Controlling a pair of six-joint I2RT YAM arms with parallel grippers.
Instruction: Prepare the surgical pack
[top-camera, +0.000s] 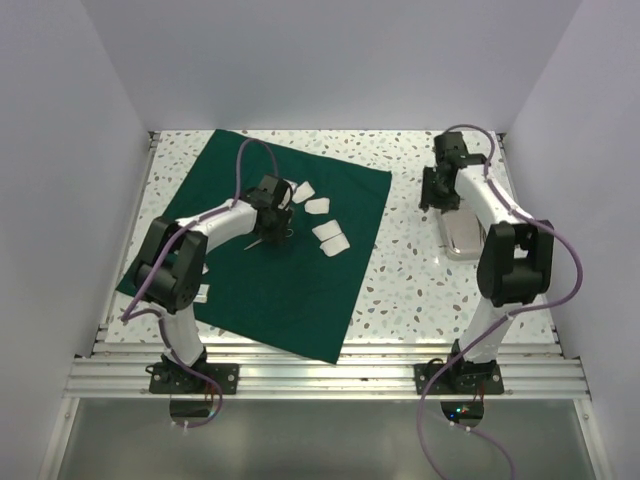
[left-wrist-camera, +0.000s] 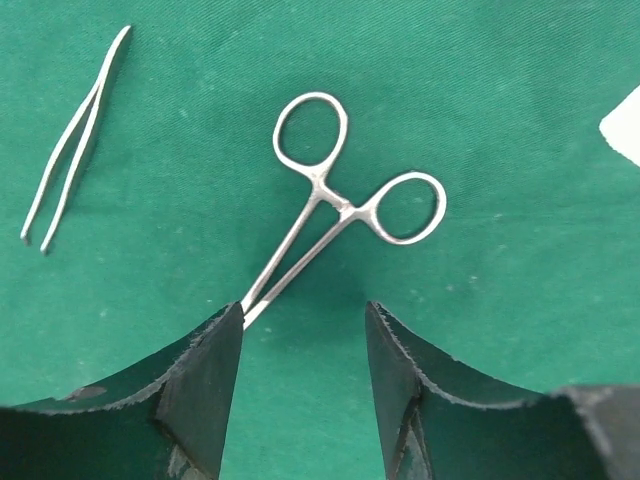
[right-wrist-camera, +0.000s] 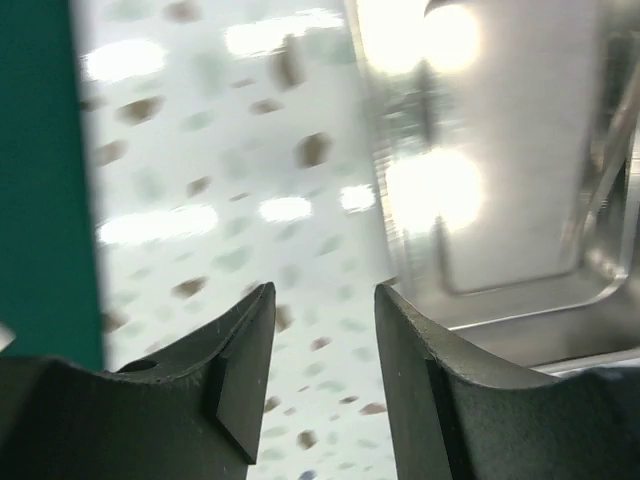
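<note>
A: L side first. Left gripper (left-wrist-camera: 303, 310) is low over the green cloth (top-camera: 290, 290), jaws apart, nothing in them. The hemostat (left-wrist-camera: 343, 210) lies flat, rings up at 12 to 1 o'clock, tip right beside the 9 o'clock finger.

B: Tweezers (left-wrist-camera: 100, 85) off at 10 o'clock, untouched. Gauze pads (top-camera: 331, 238) lie loose on the cloth, approx 2 o'clock from that gripper.

A: And R?

B: Right gripper (right-wrist-camera: 324, 290) has its jaws parted too, empty, over bare table (top-camera: 410, 280). The steel tray (right-wrist-camera: 520, 200) is at its 2 o'clock, near corner just beside the 3 o'clock finger. So the pack's in pieces: cloth spread flat, tray well apart at the cloth's 3 o'clock.

A: Risks?

B: On the L, only the tip is near the jaws. Close there and it prob pivots or slips out, or the pads pinch cloth and drag the gauze w/ it.

A: R side, the tray wall is thin and shiny. Off-centre bite and it could skid or tip.

B: Any labels, writing?

A: None legible. No brand visible on tray or tools.
</note>
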